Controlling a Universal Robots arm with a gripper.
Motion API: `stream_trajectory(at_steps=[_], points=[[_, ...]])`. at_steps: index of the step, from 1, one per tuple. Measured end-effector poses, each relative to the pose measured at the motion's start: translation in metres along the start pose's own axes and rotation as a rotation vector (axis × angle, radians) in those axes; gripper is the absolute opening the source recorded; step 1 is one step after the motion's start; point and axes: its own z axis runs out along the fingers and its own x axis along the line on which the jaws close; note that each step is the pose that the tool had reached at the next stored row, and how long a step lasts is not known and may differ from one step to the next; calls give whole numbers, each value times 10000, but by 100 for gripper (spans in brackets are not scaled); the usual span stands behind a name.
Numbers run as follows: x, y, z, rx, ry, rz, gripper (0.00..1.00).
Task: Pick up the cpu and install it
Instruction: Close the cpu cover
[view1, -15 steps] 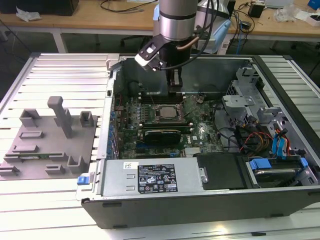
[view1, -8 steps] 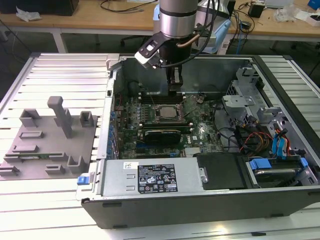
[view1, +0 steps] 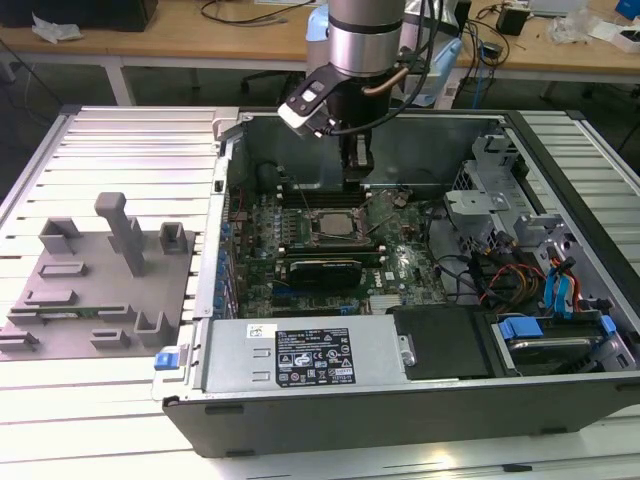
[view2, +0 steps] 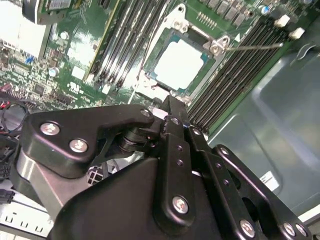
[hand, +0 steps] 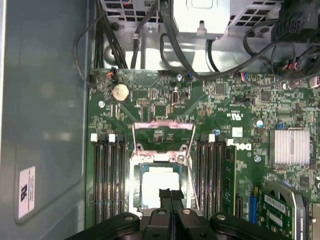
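The cpu (view2: 177, 62) is a pale silver square lying flat in the motherboard socket (view1: 335, 226); it also appears in the first wrist view (hand: 156, 184). The socket's metal load frame (hand: 163, 134) stands hinged open beside it, and a thin lever (view2: 255, 46) sticks out. My gripper (view1: 357, 172) hangs inside the open computer case just above the far edge of the socket. Its two black fingers (hand: 165, 196) are pressed together with nothing between them. In the second wrist view the fingertips (view2: 172, 104) stop short of the cpu's edge.
Memory slots (hand: 109, 175) flank the socket on both sides. A finned heat sink (hand: 289, 146) and cables (hand: 150, 35) lie nearby. The power supply (view1: 310, 355) and a drive bay with blue tabs (view1: 545, 300) fill the case front. A grey fixture block (view1: 100, 280) sits outside, at the exterior view's left.
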Motion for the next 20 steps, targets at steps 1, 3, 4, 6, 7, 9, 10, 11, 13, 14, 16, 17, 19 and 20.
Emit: stream_trajectory(at_steps=[1,3,4,6,7,9,10,11,13,14,16,17,19,20], points=[[-1,44,2,0,0,0,11],[-1,103,4,1,0,1,11],[-2,133,6,0,0,0,11],[-3,204,8,1,0,0,11],[-3,226,9,1,-1,0,11],[-4,267,11,1,-2,0,11],[-4,297,12,1,-1,1,11],[-4,316,13,0,1,1,11],[-5,365,16,0,1,0,11],[-5,385,16,0,1,1,11],[-7,472,20,1,0,0,11],[-7,526,22,0,-1,1,11],[-8,584,24,1,-1,1,11],[-9,622,25,1,-1,1,11]])
